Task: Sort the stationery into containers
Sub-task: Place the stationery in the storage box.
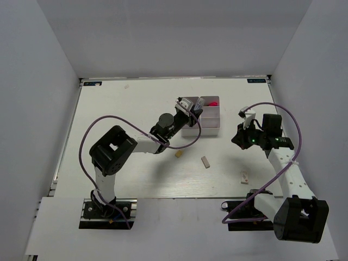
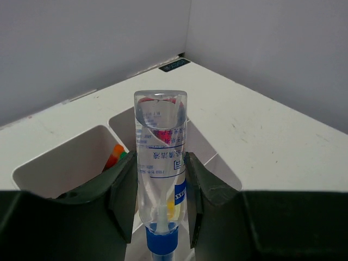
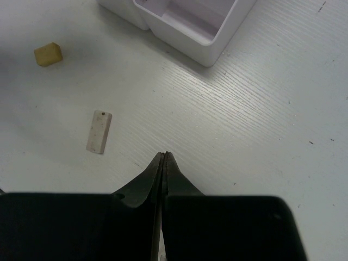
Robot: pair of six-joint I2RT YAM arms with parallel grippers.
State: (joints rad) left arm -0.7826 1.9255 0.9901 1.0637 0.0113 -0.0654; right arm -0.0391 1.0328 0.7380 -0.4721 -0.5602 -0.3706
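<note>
My left gripper (image 1: pixel 187 106) is shut on the blue-white tube (image 2: pixel 160 147), a clear tube with a blue cap at its lower end, gripped across its body. It hangs over the white organiser tray (image 1: pixel 211 132), whose compartments (image 2: pixel 60 174) lie just beneath the left gripper (image 2: pixel 160 179). One compartment holds an orange and green marker (image 2: pixel 116 155); a pink item (image 1: pixel 213 102) lies in another. A tan eraser (image 1: pixel 178 155), a whitish eraser (image 1: pixel 205 161) and a third eraser (image 1: pixel 244 176) lie loose on the table. My right gripper (image 1: pixel 237 139) is shut and empty, right of the tray.
In the right wrist view the right gripper (image 3: pixel 165 155) hovers over bare table, with the tray's corner (image 3: pixel 179 32) ahead, the whitish eraser (image 3: pixel 99 132) to its left and the tan eraser (image 3: pixel 48 54) further left. White walls enclose the table on three sides.
</note>
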